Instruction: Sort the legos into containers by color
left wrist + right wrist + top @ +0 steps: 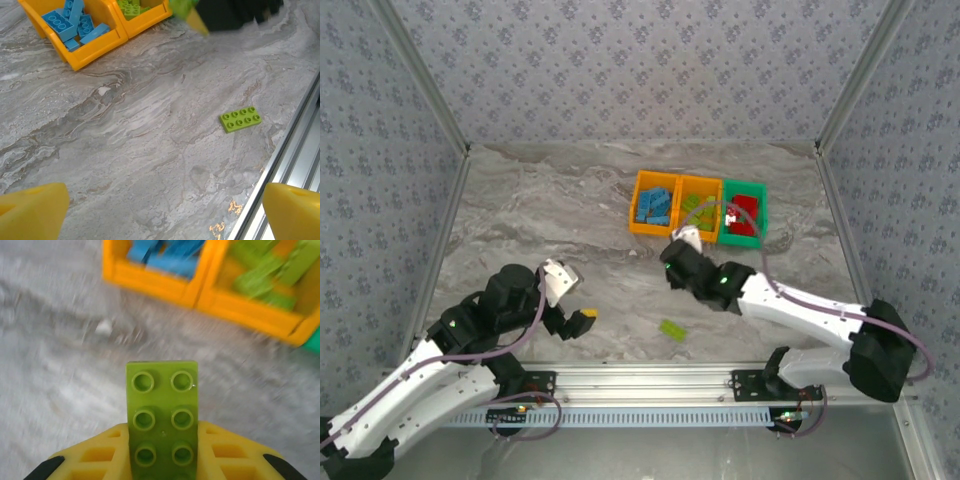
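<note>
At right pincer (161, 452): clenched on held lime brick (161, 405) across its long sides, studs up, with lime bin (250, 315) ahead. Hard, light plastic, probably slick on the flat faces, so I'd pinch the side walls mid-length. Glossy lime, two stud rows. Loose lime brick (240, 119) has the same look and lies flat on bench (150, 150) near the front rail. Left pincer (572, 320) is released, jaws wide, holding nothing.
</note>
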You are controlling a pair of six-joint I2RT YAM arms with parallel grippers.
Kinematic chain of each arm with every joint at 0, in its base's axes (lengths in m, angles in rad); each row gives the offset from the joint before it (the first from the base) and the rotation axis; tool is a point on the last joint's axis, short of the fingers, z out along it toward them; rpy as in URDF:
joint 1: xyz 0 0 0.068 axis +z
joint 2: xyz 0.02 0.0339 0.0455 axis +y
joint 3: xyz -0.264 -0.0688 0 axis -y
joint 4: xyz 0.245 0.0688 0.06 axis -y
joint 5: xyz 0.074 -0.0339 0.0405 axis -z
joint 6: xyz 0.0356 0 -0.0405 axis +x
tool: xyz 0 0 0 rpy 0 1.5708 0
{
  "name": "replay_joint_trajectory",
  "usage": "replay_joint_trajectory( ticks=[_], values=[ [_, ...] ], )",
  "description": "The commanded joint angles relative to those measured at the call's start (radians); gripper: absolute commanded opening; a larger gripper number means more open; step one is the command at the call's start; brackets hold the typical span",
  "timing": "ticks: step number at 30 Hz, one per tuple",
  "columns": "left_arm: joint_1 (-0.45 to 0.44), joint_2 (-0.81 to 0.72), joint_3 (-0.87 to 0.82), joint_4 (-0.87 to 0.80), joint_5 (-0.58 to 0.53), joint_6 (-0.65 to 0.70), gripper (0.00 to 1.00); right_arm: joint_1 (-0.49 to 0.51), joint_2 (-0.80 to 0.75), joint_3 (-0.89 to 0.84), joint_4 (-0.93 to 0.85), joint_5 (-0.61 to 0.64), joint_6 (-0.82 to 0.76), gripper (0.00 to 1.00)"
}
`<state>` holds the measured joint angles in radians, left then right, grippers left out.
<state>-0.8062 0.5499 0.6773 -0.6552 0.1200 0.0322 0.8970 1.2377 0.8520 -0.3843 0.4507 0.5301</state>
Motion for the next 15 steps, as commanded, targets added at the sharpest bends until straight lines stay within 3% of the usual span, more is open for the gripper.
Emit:
replay_joint_trajectory(
  ticks=[1,6,13,15],
  values=[
    [0.014,-0.002,-0.001,0.008,0.018,0.014,0.99,-0.167,0.003,0.035,0.093,-0.004,-0.137,0.27],
    [0.034,-0.003,-0.001,0.008,0.017,0.014,0.99,-0.406,0.189,0.152,0.185,-0.149,-0.185,0.27],
    [0.041,-0.001,-0.003,0.012,0.02,0.016,0.99,-0.495,0.51,0.42,0.156,-0.278,-0.189,0.36],
    [0.044,-0.001,-0.004,0.012,0.017,0.021,0.99,-0.504,0.572,0.49,0.121,-0.316,-0.17,0.46]
  ],
)
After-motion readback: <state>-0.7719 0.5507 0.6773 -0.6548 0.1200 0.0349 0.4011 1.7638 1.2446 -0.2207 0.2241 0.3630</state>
